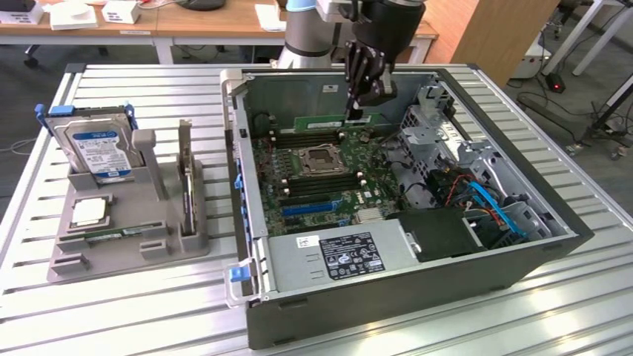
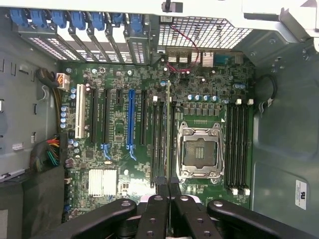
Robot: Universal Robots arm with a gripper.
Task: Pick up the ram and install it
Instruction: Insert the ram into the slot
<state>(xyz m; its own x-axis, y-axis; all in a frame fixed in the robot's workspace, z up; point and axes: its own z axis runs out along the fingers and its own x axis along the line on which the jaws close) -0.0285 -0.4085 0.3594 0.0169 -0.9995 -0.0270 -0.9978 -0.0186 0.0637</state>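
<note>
**Ram in gripper, over the near memory slots**

Gripper (image 1: pixel 354 111) was pinched narrow on the ram (image 1: pixel 327 119). Its black fingers (image 2: pixel 153 209) clamped the thin green stick from above. The stick hung edge-down with its long side level, inside the open computer case (image 1: pixel 396 304), over the middle of the motherboard (image 1: pixel 366 189).

Wrist view had it edge-on as a thin line. It ran parallel with the long black memory slots (image 2: pixel 158 144) beside the square metal processor socket (image 2: pixel 199 152). Couldn't tell whether its lower edge touched a slot or sat just above.

Case was a grey steel box on its side with the lid off, resting on a ribbed aluminium table (image 1: pixel 148 311). Its near end held a boxy silver power supply (image 1: pixel 331 256) with a white label. On the exterior view's right were a perforated metal drive cage (image 1: pixel 435 133) and blue cables (image 1: pixel 494 208). The board was green and dense with small parts, with a blue slot (image 2: pixel 131 122), a white slot (image 2: pixel 79 117) and a finned silver heatsink (image 2: pixel 103 181).

On the exterior view's left, well apart from the case, sat a grey moulded holder (image 1: pixel 124 259). It carried an upright hard drive (image 1: pixel 99 148) with a blue-white label and a small square silver processor chip (image 1: pixel 89 211) lying flat.
</note>
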